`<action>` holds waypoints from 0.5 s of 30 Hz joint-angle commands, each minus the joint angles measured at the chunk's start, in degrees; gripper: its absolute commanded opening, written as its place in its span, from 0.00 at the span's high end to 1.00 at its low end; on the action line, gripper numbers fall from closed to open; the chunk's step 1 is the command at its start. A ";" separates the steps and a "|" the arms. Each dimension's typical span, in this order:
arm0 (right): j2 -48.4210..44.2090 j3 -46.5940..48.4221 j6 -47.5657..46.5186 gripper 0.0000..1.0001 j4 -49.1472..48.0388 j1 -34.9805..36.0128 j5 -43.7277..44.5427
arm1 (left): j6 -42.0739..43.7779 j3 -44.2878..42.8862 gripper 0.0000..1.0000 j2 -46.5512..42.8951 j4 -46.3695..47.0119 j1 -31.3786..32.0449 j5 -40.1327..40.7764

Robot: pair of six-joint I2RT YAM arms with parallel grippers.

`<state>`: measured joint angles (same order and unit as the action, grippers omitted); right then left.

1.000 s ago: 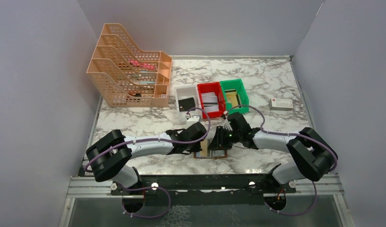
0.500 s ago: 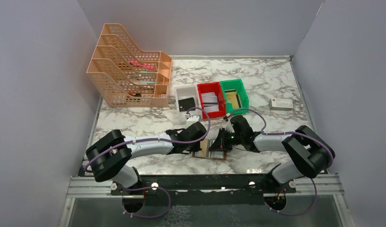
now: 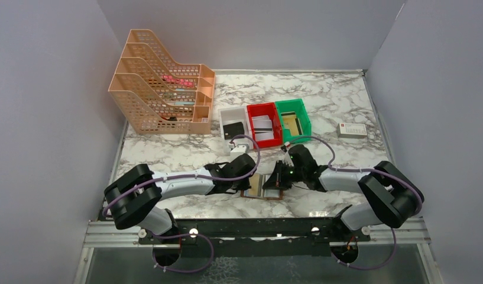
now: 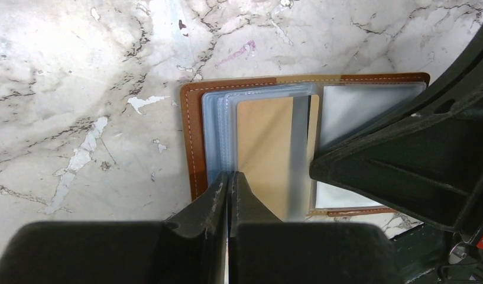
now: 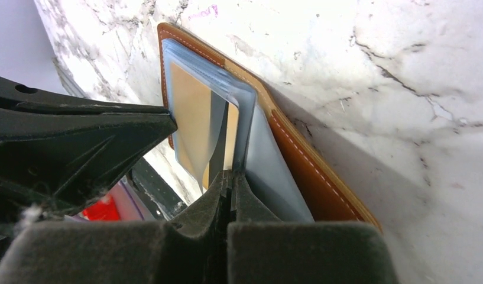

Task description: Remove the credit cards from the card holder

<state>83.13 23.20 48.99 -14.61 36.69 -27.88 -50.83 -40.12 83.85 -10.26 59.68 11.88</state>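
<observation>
The card holder [image 3: 263, 187] lies open on the marble near the front edge, brown leather cover [image 4: 194, 136] down and pale blue sleeves up. One gold-yellow credit card [image 4: 265, 148] with a grey stripe sits in a sleeve. My left gripper [image 4: 230, 177] is shut on the near edge of the sleeve stack, at the holder's left side [image 3: 248, 187]. Coming from the right [image 3: 276, 181], my right gripper [image 5: 230, 176] is shut on the edge of the gold-yellow card [image 5: 188, 106] where it shows at a lifted sleeve's mouth. Cover's right half is tilted up off the marble.
Behind the holder stand a white bin [image 3: 232, 115] with a black card, a red bin [image 3: 251, 123] with white cards and a green bin [image 3: 304, 117] with a gold card. An orange mesh rack [image 3: 162, 89] is at back left, a small white box [image 3: 352, 130] at right.
The right gripper's jaws have closed on the card's edge. The left gripper has stayed pinched on the sleeves; both arms barely shifted.
</observation>
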 commanded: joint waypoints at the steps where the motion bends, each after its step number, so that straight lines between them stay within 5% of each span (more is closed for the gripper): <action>1: -3.11 0.91 -2.31 0.99 6.05 -0.09 5.21 | -0.36 2.99 1.00 0.53 -6.28 0.31 0.72; 9: -6.51 1.18 -3.26 0.92 7.14 -0.21 5.17 | 0.41 2.58 0.99 -0.23 -6.09 0.30 0.09; 15: -4.48 0.62 -1.95 0.70 0.25 -0.19 -1.15 | 3.04 1.40 0.67 -2.65 -4.13 0.22 -1.67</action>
<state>77.52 23.29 46.59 -9.91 36.64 -25.41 -50.61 -39.44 82.65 -11.46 59.75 11.92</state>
